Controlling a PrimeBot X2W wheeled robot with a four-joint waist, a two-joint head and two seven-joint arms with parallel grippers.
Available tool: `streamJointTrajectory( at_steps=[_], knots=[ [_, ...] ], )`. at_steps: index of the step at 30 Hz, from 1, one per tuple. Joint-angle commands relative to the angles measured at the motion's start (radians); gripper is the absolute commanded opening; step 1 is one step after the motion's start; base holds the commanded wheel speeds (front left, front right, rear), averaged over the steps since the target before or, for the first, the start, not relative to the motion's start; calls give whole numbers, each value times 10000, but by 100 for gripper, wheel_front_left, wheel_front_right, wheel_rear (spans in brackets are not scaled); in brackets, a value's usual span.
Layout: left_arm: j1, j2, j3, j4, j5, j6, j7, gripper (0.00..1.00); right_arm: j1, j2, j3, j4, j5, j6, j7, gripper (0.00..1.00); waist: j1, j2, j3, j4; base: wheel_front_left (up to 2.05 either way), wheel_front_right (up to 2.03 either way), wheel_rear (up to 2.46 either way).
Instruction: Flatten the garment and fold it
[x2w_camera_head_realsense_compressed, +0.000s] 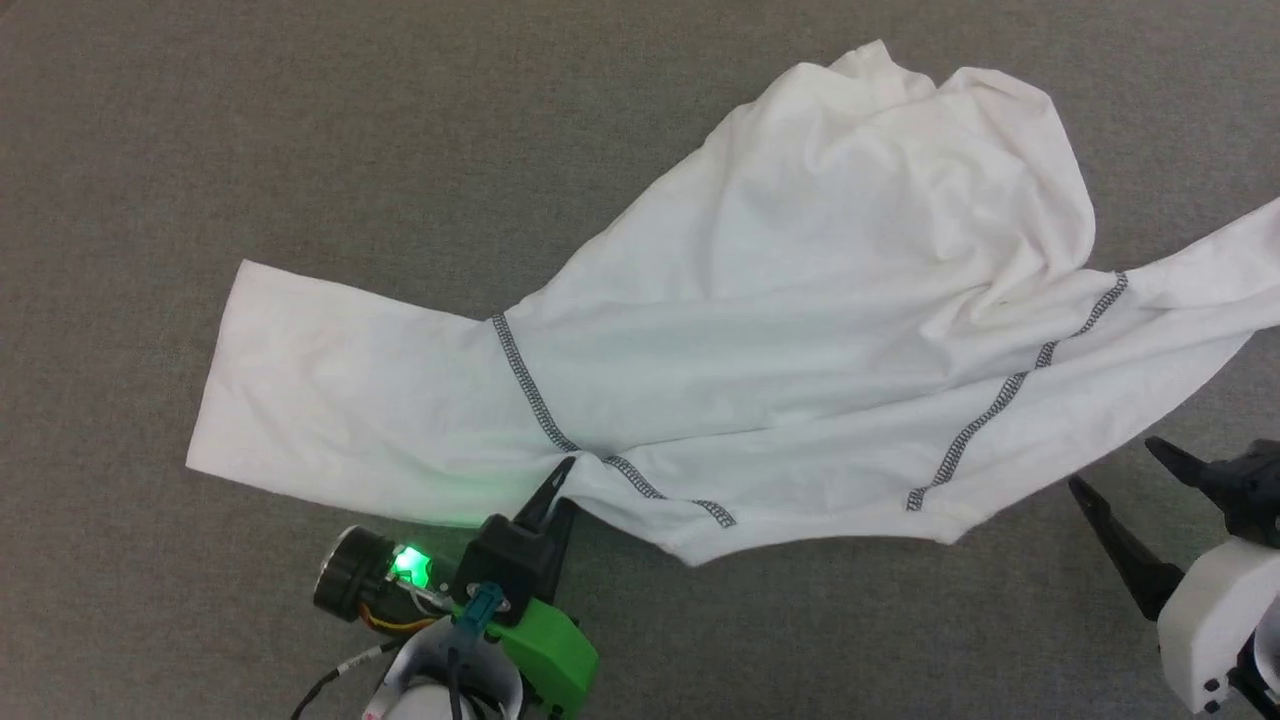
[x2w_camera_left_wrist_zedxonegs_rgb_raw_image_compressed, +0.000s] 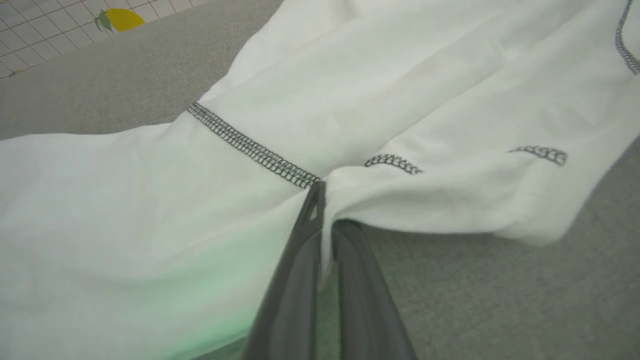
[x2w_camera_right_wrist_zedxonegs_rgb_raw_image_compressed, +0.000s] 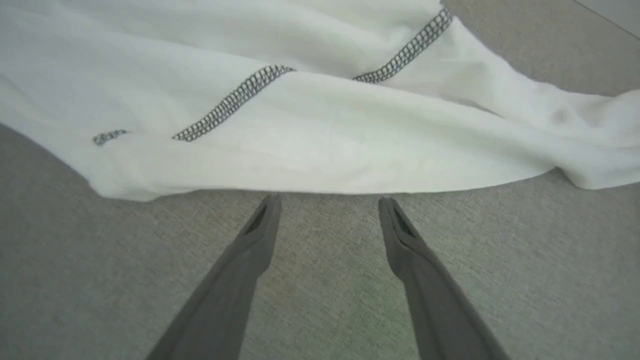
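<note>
From the head, the garment (x2w_camera_head_realsense_compressed: 800, 300) is a thin, soft white knit lying on a grey mat (x2w_camera_head_realsense_compressed: 200, 120) with a fine felt-like weave. Its long axis runs from a flat, square-ended sleeve (x2w_camera_head_realsense_compressed: 330, 390) at the left to the right edge of the picture, rising slightly. The body bunches in loose folds toward the upper right. Dark ladder-like stitching (x2w_camera_head_realsense_compressed: 530, 385) crosses it in two slanted lines. The left gripper (x2w_camera_head_realsense_compressed: 560, 480) has its dark tapered fingers pressed together on the garment's near edge, right at the stitched seam. The right gripper (x2w_camera_head_realsense_compressed: 1112, 463) sits just beside the near right edge with its fingers spread

In the left wrist view, the left gripper (x2w_camera_left_wrist_zedxonegs_rgb_raw_image_compressed: 322, 200) pinches a small raised fold of cloth, and the fabric puckers around the tips. At the top left corner, pale tiled floor (x2w_camera_left_wrist_zedxonegs_rgb_raw_image_compressed: 45, 30) carries a yellow lemon figure (x2w_camera_left_wrist_zedxonegs_rgb_raw_image_compressed: 122, 19)

In the right wrist view, the right gripper (x2w_camera_right_wrist_zedxonegs_rgb_raw_image_compressed: 328, 199) holds its two fingers well apart over bare mat, their tips just short of the garment's rolled hem (x2w_camera_right_wrist_zedxonegs_rgb_raw_image_compressed: 325, 185), holding nothing
</note>
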Motion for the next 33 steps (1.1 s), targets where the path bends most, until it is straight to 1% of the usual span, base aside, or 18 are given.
streamJointTrajectory(
  at_steps=[1,9,14,15,16,22,26,27,28,29,30,33],
  knots=[
    [-235,-75,-35,23,-49,35,-88,0,-262,-85,120,105,-106,-15,-157,100,0,0,229,206,0,0,0],
    [-388,-209,-195,138,-67,94,-215,0,-793,-453,675,560,-264,-15,-471,100,0,0,532,526,0,0,0],
    [-413,-274,-231,265,-145,142,-339,0,-1007,-408,764,634,-237,-15,-699,100,0,0,616,587,0,0,0],
    [-418,-277,-231,305,-158,156,-370,0,-1023,-393,739,694,-272,-15,-662,40,0,0,623,579,0,0,0],
    [-424,-281,-237,342,-168,163,-391,0,-1038,-374,733,718,-283,-15,-664,0,0,0,622,574,0,0,0],
    [-493,-292,-252,623,-276,170,-520,0,-1020,-59,678,842,-286,-15,-873,0,0,0,341,422,0,0,0],
    [-434,-222,-223,761,-375,167,-568,0,-835,321,377,912,-320,-15,-1014,0,0,0,-86,216,0,0,0],
    [-401,-197,-212,785,-409,166,-577,0,-747,473,222,896,-345,-15,-1076,24,0,0,-210,157,0,0,0],
    [-368,-175,-198,796,-437,171,-586,0,-660,594,110,867,-378,-15,-1132,100,0,0,-310,100,0,0,0],
    [-316,-148,-169,795,-480,185,-597,0,-530,767,-55,827,-407,-15,-1185,100,0,0,-416,23,0,0,0],
    [-156,-49,-89,767,-580,228,-582,0,-107,1093,-330,709,-489,-15,-1230,100,0,0,-640,-174,0,0,0],
    [-27,24,-55,679,-646,270,-560,0,393,1369,-664,584,-503,-15,-1252,100,0,0,-746,-308,0,0,0]
  ],
)
